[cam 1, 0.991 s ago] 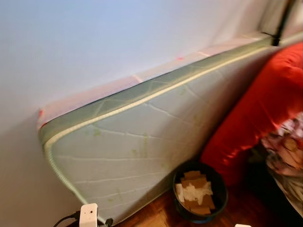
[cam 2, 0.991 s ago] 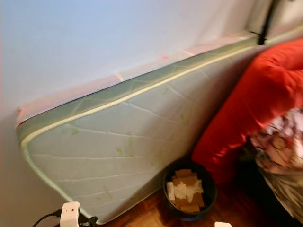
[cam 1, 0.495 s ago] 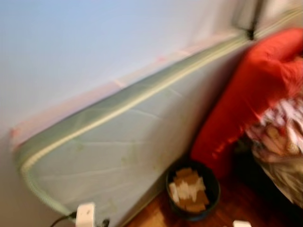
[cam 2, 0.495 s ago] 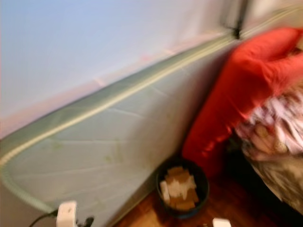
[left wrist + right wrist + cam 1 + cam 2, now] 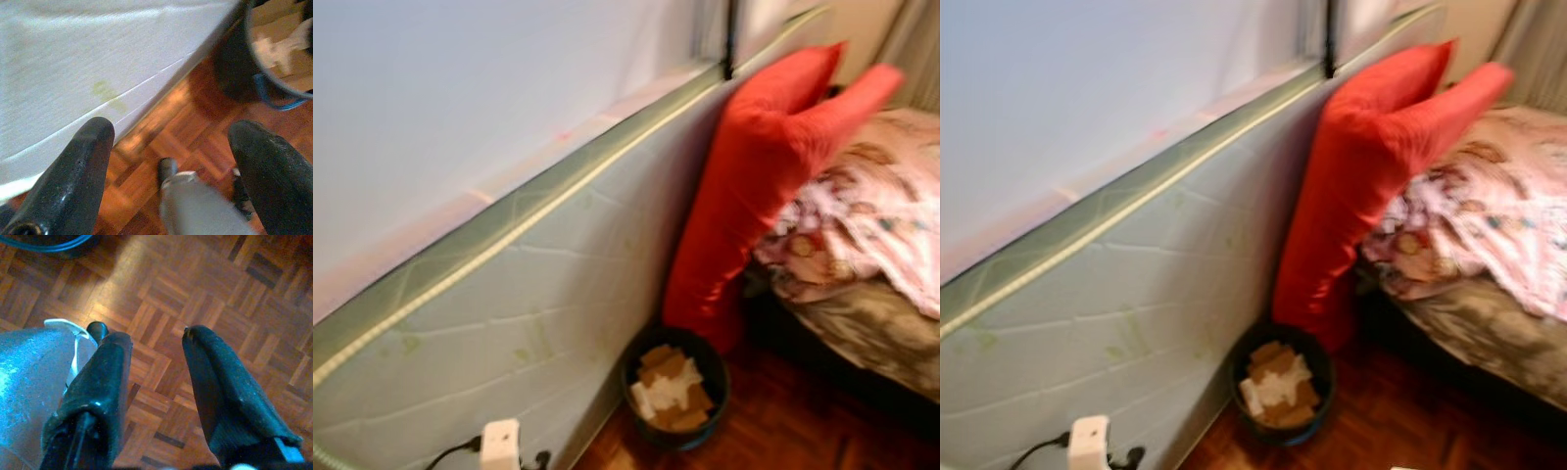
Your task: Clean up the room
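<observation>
Left gripper (image 5: 168,147) and right gripper (image 5: 156,377) hang spread, empty; your view's swung right, bed (image 5: 862,323) now visible, bin (image 5: 675,392) seemingly beside mattress (image 5: 509,323).

A mattress (image 5: 499,323) is stood against the wall (image 5: 460,88). A pillow (image 5: 744,186) is propped between it and the bed (image 5: 871,313); a bin (image 5: 674,387) is set before the pillow, on the floor (image 5: 783,431).

Eyes: your head pair looks down at mattress (image 5: 509,323), bin (image 5: 675,392), bed (image 5: 862,245).
Wrists: both face parquet (image 5: 205,289) closely; left shares bin.
</observation>
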